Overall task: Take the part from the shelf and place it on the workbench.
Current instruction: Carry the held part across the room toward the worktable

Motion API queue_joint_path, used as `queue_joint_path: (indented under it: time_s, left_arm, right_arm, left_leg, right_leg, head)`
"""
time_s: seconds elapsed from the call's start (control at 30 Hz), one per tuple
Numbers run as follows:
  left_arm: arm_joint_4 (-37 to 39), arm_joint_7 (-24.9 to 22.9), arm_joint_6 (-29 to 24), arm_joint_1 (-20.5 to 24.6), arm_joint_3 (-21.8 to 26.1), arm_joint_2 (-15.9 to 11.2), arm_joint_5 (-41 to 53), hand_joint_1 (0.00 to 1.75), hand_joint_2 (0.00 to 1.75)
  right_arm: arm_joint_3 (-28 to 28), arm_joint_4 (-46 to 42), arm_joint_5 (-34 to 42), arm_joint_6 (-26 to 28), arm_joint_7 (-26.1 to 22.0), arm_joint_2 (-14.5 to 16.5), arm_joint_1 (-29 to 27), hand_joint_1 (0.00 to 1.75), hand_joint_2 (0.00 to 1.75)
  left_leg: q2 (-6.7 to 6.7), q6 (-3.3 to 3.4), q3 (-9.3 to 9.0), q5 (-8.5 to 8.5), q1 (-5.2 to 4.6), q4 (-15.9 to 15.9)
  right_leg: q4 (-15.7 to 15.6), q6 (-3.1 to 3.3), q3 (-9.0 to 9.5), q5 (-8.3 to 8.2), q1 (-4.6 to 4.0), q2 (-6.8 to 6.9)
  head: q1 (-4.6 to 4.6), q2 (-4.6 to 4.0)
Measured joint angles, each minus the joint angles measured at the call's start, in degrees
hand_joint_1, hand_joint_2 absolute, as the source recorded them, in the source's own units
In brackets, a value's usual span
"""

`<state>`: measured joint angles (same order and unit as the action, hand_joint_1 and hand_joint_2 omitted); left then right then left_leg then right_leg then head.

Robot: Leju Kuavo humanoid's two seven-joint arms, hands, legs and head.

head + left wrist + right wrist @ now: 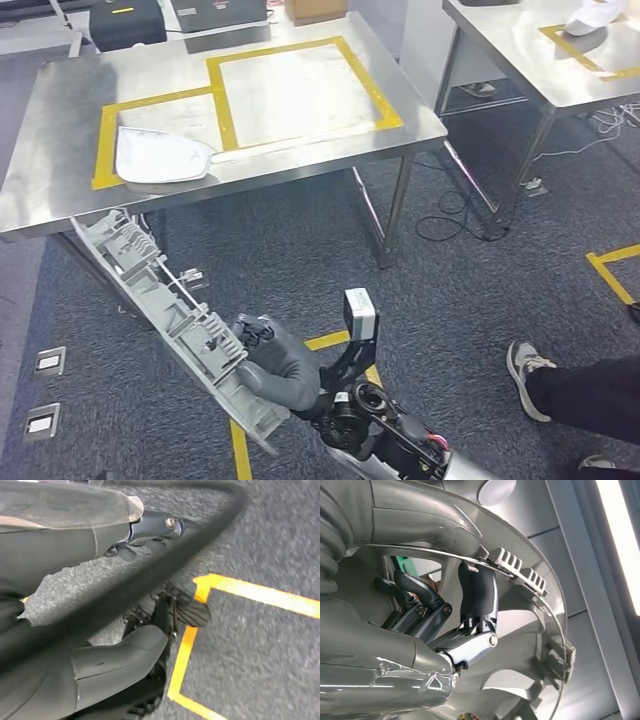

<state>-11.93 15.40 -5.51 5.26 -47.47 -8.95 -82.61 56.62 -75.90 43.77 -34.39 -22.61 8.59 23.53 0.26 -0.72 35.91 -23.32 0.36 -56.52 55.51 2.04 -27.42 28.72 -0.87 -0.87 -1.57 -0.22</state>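
Note:
My right hand [279,368] grips a long grey ribbed plastic part [158,300] near its lower end. The part slants up to the left, above the floor and short of the front edge of the steel workbench [60,110]. In the right wrist view my fingers [476,600] curl over the part's rim [531,575], with the ceiling behind. A white moulded part [162,157] lies in the left yellow-taped square on the workbench. The larger taped square [302,90] beside it holds nothing. My left hand [113,665] hangs over the carpet, fingers and thumb apart, holding nothing.
A second steel table [528,50] stands at the back right with a white object [596,15] on it. A person's shoe [528,372] and dark trouser leg are at the lower right. Cables [453,215] lie by the workbench legs. Floor sockets [49,360] sit at the left.

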Motion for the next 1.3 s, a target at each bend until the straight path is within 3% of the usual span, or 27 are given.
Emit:
queue_joint_path:
  time_s: [0.07, 0.13, 0.17, 0.2, 0.27, 0.3, 0.33, 0.37, 0.47, 0.5, 0.57, 0.63, 0.7, 0.8, 0.83, 0.87, 0.9, 0.97, 1.03, 1.17, 1.23, 1.3]
  left_arm:
    - [0.0, 0.1, 0.0, 0.0, 0.0, 0.0, 0.2, 0.00, 1.75]
    - [0.0, 0.1, 0.0, -0.1, 0.0, 0.0, 0.3, 0.00, 1.75]
    - [0.0, 0.1, 0.0, -0.1, 0.0, 0.0, 0.3, 0.00, 1.75]
    - [0.0, 0.1, 0.0, 0.0, 0.0, 0.1, 0.3, 0.00, 1.75]
    - [0.0, 0.1, 0.1, 0.1, 0.0, 0.1, 0.4, 0.00, 1.75]
    - [0.0, 0.1, 0.2, 0.1, 0.0, 0.1, 0.4, 0.00, 1.75]
    - [0.0, 0.1, 0.3, 0.0, 0.0, 0.1, 0.5, 0.00, 1.75]
    - [0.0, 0.1, 0.4, 0.0, -0.1, 0.1, 0.6, 0.00, 1.75]
    - [0.0, 0.1, 0.5, -0.1, -0.1, 0.2, 0.9, 0.00, 1.75]
    - [0.0, 0.1, 0.6, 0.0, -0.1, 0.2, 1.1, 0.00, 1.75]
    - [0.0, 0.1, 0.6, 0.2, -0.1, 0.3, 1.4, 0.00, 1.75]
    - [0.0, 0.2, 0.6, 0.2, -0.2, 0.3, 1.4, 0.00, 1.75]
    - [0.0, 0.2, 0.6, 0.3, -0.2, 0.4, 1.5, 0.00, 1.75]
    - [0.0, 0.3, 0.7, 0.3, -0.2, 0.4, 1.7, 0.00, 1.75]
    - [0.0, 0.3, 0.7, 0.2, -0.2, 0.4, 1.7, 0.00, 1.75]
    - [0.0, 0.3, 0.7, 0.1, -0.2, 0.4, 1.8, 0.00, 1.75]
    - [0.0, 0.3, 0.7, 0.0, -0.2, 0.3, 1.9, 0.00, 1.75]
    - [0.0, 0.3, 0.6, -0.1, -0.2, 0.2, 2.0, 0.00, 1.75]
    - [0.0, 0.3, 0.6, -0.1, -0.3, 0.2, 2.2, 0.00, 1.75]
    - [0.0, 0.3, 0.6, 0.0, -0.6, 0.3, 2.4, 0.00, 1.75]
    - [0.0, 0.3, 0.6, 0.0, -0.8, 0.3, 2.5, 0.00, 1.75]
    - [0.0, 0.3, 0.6, 0.0, -1.0, 0.3, 2.5, 0.00, 1.75]
  right_arm:
    - [0.0, 0.0, 0.0, 0.1, -0.1, -0.1, 0.1, 1.75, 1.75]
    - [-0.1, 0.0, 0.0, 0.1, -0.1, -0.1, 0.2, 1.75, 1.75]
    - [-0.1, 0.0, 0.0, 0.1, -0.1, -0.1, 0.2, 1.75, 1.75]
    - [-0.1, 0.0, 0.0, 0.1, -0.1, -0.2, 0.3, 1.75, 1.75]
    - [-0.1, 0.0, 0.0, 0.2, -0.1, -0.4, 0.4, 1.75, 1.75]
    - [-0.1, 0.1, -0.1, 0.2, -0.1, -0.5, 0.4, 1.75, 1.75]
    - [-0.1, 0.1, -0.1, 0.3, -0.1, -0.7, 0.3, 1.75, 1.75]
    - [-0.1, 0.1, -0.1, 0.3, -0.2, -0.8, 0.2, 1.75, 1.75]
    - [-0.1, 0.2, -0.4, 0.5, -0.3, -1.4, 0.1, 1.75, 1.75]
    - [-0.1, 0.2, -0.5, 0.6, -0.4, -1.5, 0.1, 1.75, 1.75]
    - [-0.3, 0.2, -0.7, 0.8, -0.5, -1.7, 0.0, 1.75, 1.75]
    - [-0.5, 0.1, -0.8, 1.0, -0.6, -1.8, -0.1, 1.75, 1.75]
    - [-0.7, 0.0, -0.8, 1.0, -0.6, -1.8, -0.1, 1.75, 1.75]
    - [-0.9, 0.0, -1.0, 1.2, -0.7, -1.9, -0.2, 1.75, 1.75]
    - [-1.0, 0.0, -1.2, 1.3, -0.7, -1.9, -0.4, 1.75, 1.75]
    - [-1.0, 0.0, -1.3, 1.5, -0.7, -2.0, -0.5, 1.75, 1.75]
    - [-1.0, 0.0, -1.3, 1.6, -0.7, -2.0, -0.7, 1.75, 1.75]
    - [-1.0, -0.1, -1.6, 1.7, -0.6, -2.1, -0.9, 1.75, 1.75]
    - [-1.2, -0.2, -1.8, 1.9, -0.6, -2.2, -1.0, 1.75, 1.75]
    - [-1.5, -0.6, -2.0, 2.3, -0.4, -2.4, -1.2, 1.75, 1.75]
    - [-1.6, -0.8, -2.2, 2.3, -0.4, -2.4, -1.2, 1.75, 1.75]
    - [-1.8, -0.9, -2.2, 2.3, -0.5, -2.6, -1.4, 1.75, 1.75]
  left_leg:
    - [-0.08, 0.41, -0.67, -0.42, -0.21, 1.0]
    - [-0.12, 0.84, -2.10, 0.27, 0.11, 1.8]
    - [-0.10, 0.98, -2.89, 0.03, 0.30, 2.1]
    - [-0.09, 1.14, -3.60, -0.28, 0.47, 2.2]
    - [-0.09, 1.37, -4.52, -1.13, 0.48, 2.3]
    - [-0.12, 1.38, -4.93, -1.57, 0.50, 2.3]
    - [-0.15, 1.31, -5.45, -2.04, 0.55, 2.2]
    - [-0.21, 1.19, -6.11, -2.57, 0.63, 2.2]
    - [-0.36, 0.50, -8.41, -4.22, 0.98, 2.4]
    - [-0.37, 0.17, -8.71, -4.55, 1.06, 2.5]
    - [-0.32, -0.52, -8.82, -4.70, 1.05, 2.6]
    - [-0.22, -1.11, -8.76, -4.75, 1.03, 2.0]
    - [-0.20, -1.49, -6.61, -5.30, 1.15, -2.2]
    - [-0.20, -2.01, 1.07, -8.28, 1.21, -13.0]
    - [-0.20, -2.12, 3.00, -8.62, 1.21, -14.6]
    - [-0.20, -2.11, 3.99, -7.83, 1.21, -14.2]
    - [-0.19, -1.99, 3.99, -5.79, 1.22, -11.8]
    - [-0.15, -1.60, 2.42, -0.06, 1.16, -4.1]
    - [0.01, -1.10, 1.22, 2.07, 0.91, 0.6]
    - [0.06, 0.44, -0.30, 0.97, 0.84, 1.5]
    - [0.04, 1.10, -1.44, 0.28, 0.80, 1.6]
    - [0.00, 1.43, -2.35, -0.60, 0.63, 1.6]
  right_leg:
    - [0.1, -0.63, 0.61, 0.11, -0.05, -0.03]
    - [0.8, -1.25, 1.19, 0.33, -0.20, 0.06]
    - [2.1, -1.62, 0.67, 0.93, -0.17, 0.16]
    - [4.4, -2.01, -0.47, 2.06, -0.04, 0.23]
    - [11.2, -2.76, -4.63, 4.85, 0.47, 0.35]
    - [14.1, -3.02, -6.78, 5.71, 0.70, 0.36]
    - [15.3, -3.23, -8.27, 5.51, 0.88, 0.37]
    - [14.5, -3.38, -8.81, 4.04, 1.06, 0.39]
    - [5.4, -3.25, -7.04, -3.50, 1.16, 0.42]
    - [2.9, -2.95, -6.16, -4.56, 0.95, 0.48]
    - [1.0, -2.00, -5.47, -4.18, 0.47, 0.55]
    - [-0.3, -1.05, -4.29, -3.82, 0.64, 0.44]
    - [-1.3, -0.44, -2.86, -3.61, 0.93, 0.40]
    - [-1.8, 0.17, -1.44, -2.71, 0.98, 0.41]
    - [-1.8, 0.25, -0.91, -2.23, 0.97, 0.29]
    - [-1.8, 0.25, -0.23, -1.69, 0.97, 0.14]
    - [-1.8, 0.18, 0.57, -1.10, 0.97, 0.02]
    - [-1.8, -0.15, 2.13, 0.21, 0.90, -0.08]
    - [-1.7, -0.78, 2.72, 1.56, 0.68, -0.12]
    - [0.1, -2.19, 3.71, 2.90, 0.69, 0.18]
    - [5.7, -2.77, 0.82, 4.72, 0.92, 0.32]
    - [13.2, -3.09, -4.05, 7.70, 1.02, 0.36]
  head:
    - [-0.08, 0.00]
    - [-0.07, 0.00]
    - [0.16, -0.01]
    - [0.48, -0.01]
    - [1.20, -0.01]
    - [1.46, 0.00]
    - [1.65, 0.00]
    - [1.87, 0.00]
    - [2.51, -0.01]
    - [2.81, -0.01]
    - [3.05, -0.01]
    - [2.96, 0.00]
    - [2.25, 0.00]
    - [1.23, 0.00]
    - [1.01, 0.00]
    - [0.73, 0.00]
    - [0.43, 0.00]
    - [-0.14, 0.00]
    - [-0.49, 0.00]
    - [0.16, 0.00]
    - [0.75, 0.00]
    - [1.32, 0.00]
